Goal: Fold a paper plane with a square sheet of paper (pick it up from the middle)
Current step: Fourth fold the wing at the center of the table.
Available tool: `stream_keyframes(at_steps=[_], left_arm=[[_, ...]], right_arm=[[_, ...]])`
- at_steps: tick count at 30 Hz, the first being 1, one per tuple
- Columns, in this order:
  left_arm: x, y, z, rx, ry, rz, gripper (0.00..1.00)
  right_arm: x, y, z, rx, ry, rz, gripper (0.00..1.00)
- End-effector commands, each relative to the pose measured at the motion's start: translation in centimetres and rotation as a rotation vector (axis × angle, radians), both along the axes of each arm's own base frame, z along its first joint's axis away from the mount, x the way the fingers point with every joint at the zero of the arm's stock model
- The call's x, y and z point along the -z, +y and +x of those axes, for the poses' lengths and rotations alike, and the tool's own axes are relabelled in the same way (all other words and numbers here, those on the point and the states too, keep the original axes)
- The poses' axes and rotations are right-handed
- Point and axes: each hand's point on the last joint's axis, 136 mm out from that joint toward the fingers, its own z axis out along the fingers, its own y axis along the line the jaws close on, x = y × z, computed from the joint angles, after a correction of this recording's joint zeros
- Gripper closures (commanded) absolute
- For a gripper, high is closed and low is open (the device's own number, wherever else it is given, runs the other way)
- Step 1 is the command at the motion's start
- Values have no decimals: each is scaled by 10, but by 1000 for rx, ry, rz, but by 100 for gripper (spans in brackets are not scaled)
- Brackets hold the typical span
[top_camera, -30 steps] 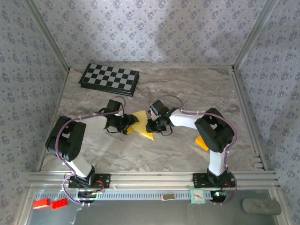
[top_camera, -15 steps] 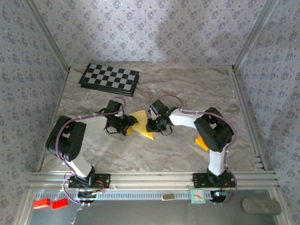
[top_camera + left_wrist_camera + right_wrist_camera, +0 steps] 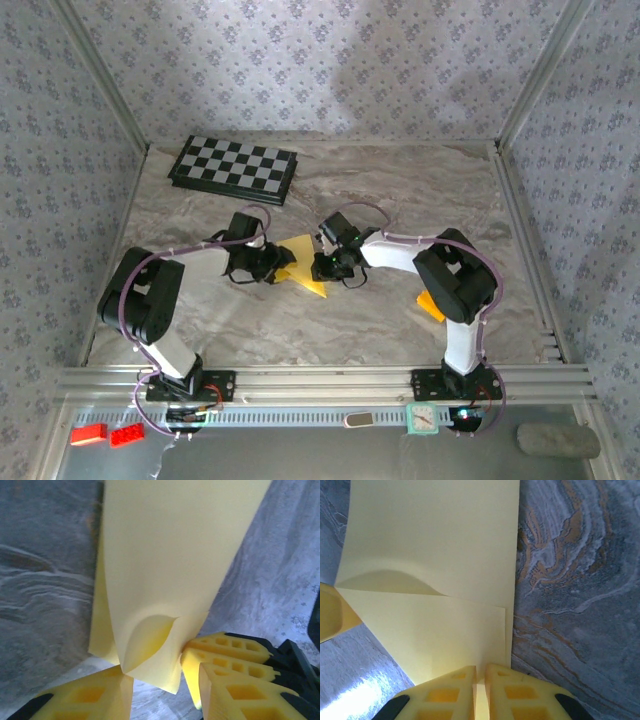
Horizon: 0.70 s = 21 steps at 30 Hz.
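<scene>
the fold is part done, by my reading. the yellow sheet of paper lies at the middle of the marble table, well apart from the checkerboard at the far left, and it is not a flat square. from the right wrist, one layer lies over another, with a straight edge running across and a soft bulge where the upper layer has not gone flat. from the left wrist, a small curled pocket shows near the sheet's pointed corner.

the right gripper rests on the sheet: its two yellow fingers stand almost together with a sliver of paper between them. the left gripper meets the sheet from the opposite side. its jaws stand apart with the paper's pointed corner in the gap. one finger touches the paper's edge, yet i see no pinch on it.

the step in hand, i judge, is taking hold of a loose corner so that a flap can be brought over while the other side is anchored. the next move calls for the left fingers to nip that corner without crushing it, then carry it across to the fold line. the right hold should be firm so the sheet does not slide on the smooth marble. the bulge wants pressing flat before any crease is set, as thin paper may buckle instead of folding true.
</scene>
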Motion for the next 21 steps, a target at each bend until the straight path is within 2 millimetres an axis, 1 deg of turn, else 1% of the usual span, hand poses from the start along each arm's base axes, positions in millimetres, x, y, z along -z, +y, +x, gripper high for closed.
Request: stream_keyframes(at_steps=[1,4,8,15,21], left_arm=[[-13,-11,6,53,-77,-53,62],[-14,-12,8,77,-124,-56,62],[-9,-8,9,105,-162,-33,62],[5,-8,7,115,-126,-40,64],[10,-8,7,102,-101,-42,68]], right_arm=[[16,-11,-3,16,44,-57,84],[16,-12,-2,16,42,-59,85],[18,-15,-3,11,45,-72,85],[21,-16,-3,8,46,-80,85],[21,-18,-2,8,44,-81,85]])
